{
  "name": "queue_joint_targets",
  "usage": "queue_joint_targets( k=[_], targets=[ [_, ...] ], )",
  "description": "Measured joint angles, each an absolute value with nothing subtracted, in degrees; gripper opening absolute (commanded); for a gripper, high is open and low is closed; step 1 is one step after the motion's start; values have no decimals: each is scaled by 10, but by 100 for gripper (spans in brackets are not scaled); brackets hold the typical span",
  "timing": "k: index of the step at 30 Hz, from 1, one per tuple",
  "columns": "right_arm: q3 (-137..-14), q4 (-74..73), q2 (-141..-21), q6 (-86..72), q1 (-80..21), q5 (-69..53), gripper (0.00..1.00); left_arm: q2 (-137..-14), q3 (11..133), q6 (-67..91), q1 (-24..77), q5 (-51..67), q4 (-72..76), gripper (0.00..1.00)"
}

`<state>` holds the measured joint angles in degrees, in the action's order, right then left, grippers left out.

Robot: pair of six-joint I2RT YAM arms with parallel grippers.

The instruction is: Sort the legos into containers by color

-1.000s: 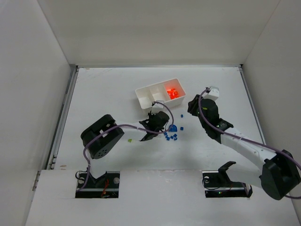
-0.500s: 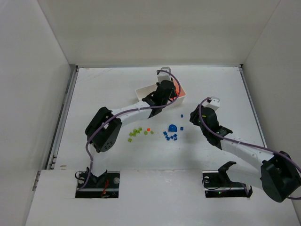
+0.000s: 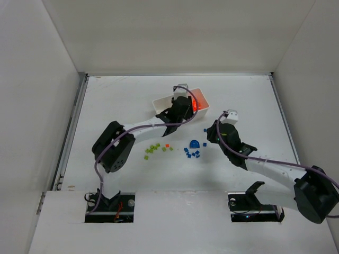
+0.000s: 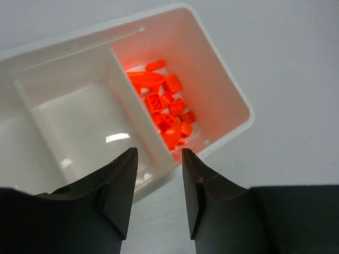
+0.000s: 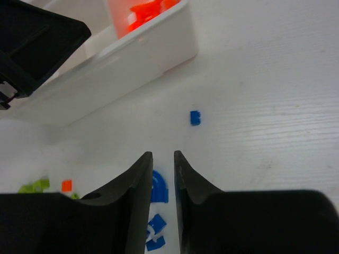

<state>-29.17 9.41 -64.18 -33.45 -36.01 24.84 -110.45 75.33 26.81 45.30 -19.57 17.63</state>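
The white three-compartment tray (image 3: 162, 104) stands at the back middle. Its right compartment holds several orange bricks (image 4: 168, 104); its middle compartment (image 4: 85, 121) looks empty. My left gripper (image 3: 181, 109) hovers over the tray's near edge, open and empty (image 4: 159, 159). On the table lie yellow-green bricks (image 3: 154, 148), one orange brick (image 3: 166, 145), a blue arch piece (image 3: 194, 143), small blue bricks (image 3: 192, 153) and a lone blue brick (image 3: 205, 129). My right gripper (image 3: 211, 136) is narrowly open and empty (image 5: 163, 154), just right of the blue arch (image 5: 160, 189).
White walls enclose the table on three sides. In the right wrist view the tray's outer wall (image 5: 132, 58) and my black left gripper (image 5: 32, 42) lie beyond the lone blue brick (image 5: 195, 117). The left arm's cable arcs over its gripper.
My left gripper has moved from the loose bricks on the table up to the tray. My right gripper has moved down and left, closer to the blue bricks.
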Motion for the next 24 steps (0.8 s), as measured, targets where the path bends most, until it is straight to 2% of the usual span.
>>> queue_joint_targets(
  k=[4, 7, 11, 16, 24],
  targets=[
    [-318, 109, -708, -326, -435, 234, 25, -980, 610, 268, 452, -203, 193, 34],
    [-361, 113, -782, -318, -498, 227, 32, -881, 505, 271, 448, -217, 209, 34],
    [-422, 119, -874, -303, -559, 223, 34, -758, 384, 286, 432, -239, 213, 34],
    [-478, 116, -953, -296, -574, 226, 37, -674, 307, 305, 417, -255, 212, 34],
    [-525, 102, -1027, -296, -586, 243, 43, -638, 260, 321, 402, -254, 216, 35]
  ],
)
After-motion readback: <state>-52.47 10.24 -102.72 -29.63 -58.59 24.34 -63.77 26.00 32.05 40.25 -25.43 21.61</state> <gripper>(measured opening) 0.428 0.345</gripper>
